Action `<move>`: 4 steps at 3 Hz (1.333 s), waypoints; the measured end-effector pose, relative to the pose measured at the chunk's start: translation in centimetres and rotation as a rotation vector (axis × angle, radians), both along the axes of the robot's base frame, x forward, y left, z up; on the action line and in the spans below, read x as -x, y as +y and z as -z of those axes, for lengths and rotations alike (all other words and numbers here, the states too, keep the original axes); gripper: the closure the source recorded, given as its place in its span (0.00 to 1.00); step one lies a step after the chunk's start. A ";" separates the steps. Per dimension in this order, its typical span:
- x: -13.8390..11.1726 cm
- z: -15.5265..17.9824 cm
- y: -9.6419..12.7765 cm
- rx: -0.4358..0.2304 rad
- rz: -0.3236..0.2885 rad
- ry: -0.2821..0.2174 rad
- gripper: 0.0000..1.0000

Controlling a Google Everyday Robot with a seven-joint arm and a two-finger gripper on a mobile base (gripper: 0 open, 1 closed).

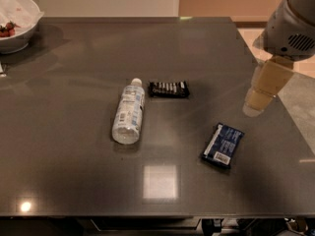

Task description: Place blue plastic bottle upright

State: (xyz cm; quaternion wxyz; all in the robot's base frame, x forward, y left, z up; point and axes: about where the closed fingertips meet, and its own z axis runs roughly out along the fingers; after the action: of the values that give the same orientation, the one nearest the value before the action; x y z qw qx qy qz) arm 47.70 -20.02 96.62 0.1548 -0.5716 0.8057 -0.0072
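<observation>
The blue plastic bottle [129, 111] is clear with a white cap and a white and light-blue label. It lies on its side near the middle of the dark table [69, 176], its cap pointing away toward the far edge. My gripper [259, 96] hangs on the grey arm [290, 26] above the table's right edge. It is well to the right of the bottle and apart from it, and holds nothing that I can see.
A black ribbed packet [169, 88] lies just right of the bottle's cap. A flat dark-blue wrapped packet [222, 145] lies between the bottle and my gripper, nearer the front. A white bowl [15, 26] with red food stands at the far left corner.
</observation>
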 end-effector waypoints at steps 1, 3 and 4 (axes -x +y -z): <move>-3.1 0.8 1.9 -0.045 0.079 0.021 0.00; -7.3 2.2 8.1 -0.053 0.220 -0.021 0.00; -8.4 3.9 14.4 -0.062 0.296 -0.028 0.00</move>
State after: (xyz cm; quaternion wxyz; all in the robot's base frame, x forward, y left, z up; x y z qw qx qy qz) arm 56.12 -5.61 92.71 0.1805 -0.4415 0.8788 -0.0131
